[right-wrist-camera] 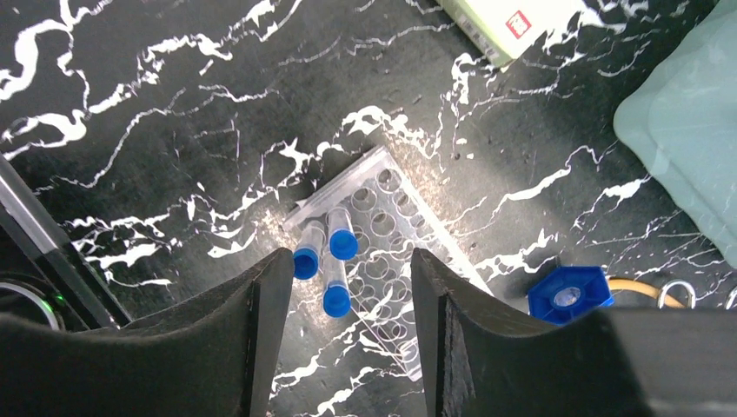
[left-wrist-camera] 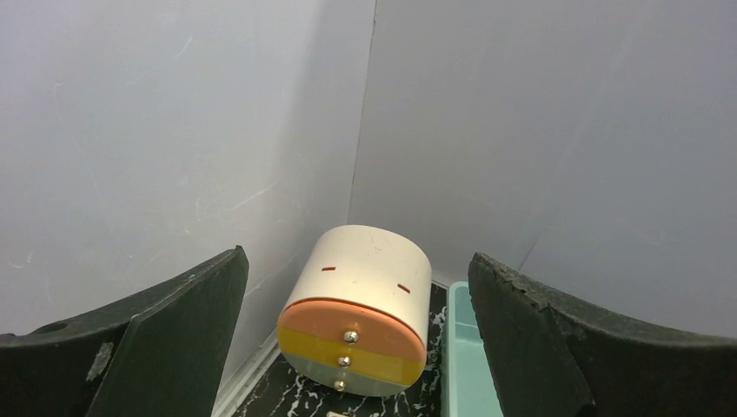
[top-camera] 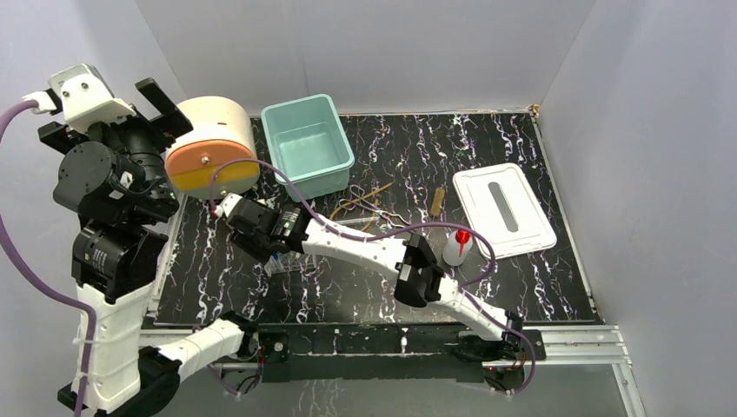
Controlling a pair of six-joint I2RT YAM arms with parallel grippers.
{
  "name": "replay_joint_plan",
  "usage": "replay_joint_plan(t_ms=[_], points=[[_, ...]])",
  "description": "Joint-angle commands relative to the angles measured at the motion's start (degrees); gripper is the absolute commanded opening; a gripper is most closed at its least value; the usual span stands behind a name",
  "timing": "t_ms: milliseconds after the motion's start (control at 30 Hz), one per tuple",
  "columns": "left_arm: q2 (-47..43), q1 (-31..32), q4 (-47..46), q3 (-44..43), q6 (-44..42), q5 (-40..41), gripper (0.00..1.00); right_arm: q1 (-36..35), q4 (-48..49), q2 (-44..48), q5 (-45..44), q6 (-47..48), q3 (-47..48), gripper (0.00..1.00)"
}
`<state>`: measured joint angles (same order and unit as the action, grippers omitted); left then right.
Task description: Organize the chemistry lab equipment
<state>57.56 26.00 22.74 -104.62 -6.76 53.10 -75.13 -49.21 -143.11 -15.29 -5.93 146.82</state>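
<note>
My right gripper (right-wrist-camera: 348,261) is open and empty. It hovers above a clear rack (right-wrist-camera: 387,248) that holds three blue-capped vials (right-wrist-camera: 337,300). In the top view the right gripper (top-camera: 261,250) reaches across to the rack (top-camera: 285,263) at left centre. A measuring cylinder's blue base and amber tubing (right-wrist-camera: 639,285) lie to the rack's right. Metal tongs (top-camera: 369,204) lie mid-table. The red-nozzled white squeeze bottle (top-camera: 458,247) stands to the right. My left gripper (top-camera: 161,106) is raised high at the far left, open and empty (left-wrist-camera: 356,256).
The cream-and-orange drawer cabinet stands upright at the back left, also in the left wrist view (left-wrist-camera: 361,304). A teal bin (top-camera: 308,143) stands beside it. A white lid (top-camera: 504,208) lies at the right. A small brown item (top-camera: 438,201) lies near the tongs.
</note>
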Motion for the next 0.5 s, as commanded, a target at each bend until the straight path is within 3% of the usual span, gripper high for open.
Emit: replay_joint_plan(t_ms=[0,167,467], points=[[0.5,0.2,-0.3,-1.5,0.4,-0.5,0.98,-0.3,4.1,4.8,-0.2,-0.9,3.6,0.62],[0.6,0.2,0.4,-1.9,1.8,-0.8,0.98,0.1,4.6,8.2,-2.6,-2.5,-0.3,0.62],[0.2,0.2,2.1,-3.4,4.4,-5.6,0.98,4.4,12.2,23.0,-7.4,-9.5,-24.5,0.61]])
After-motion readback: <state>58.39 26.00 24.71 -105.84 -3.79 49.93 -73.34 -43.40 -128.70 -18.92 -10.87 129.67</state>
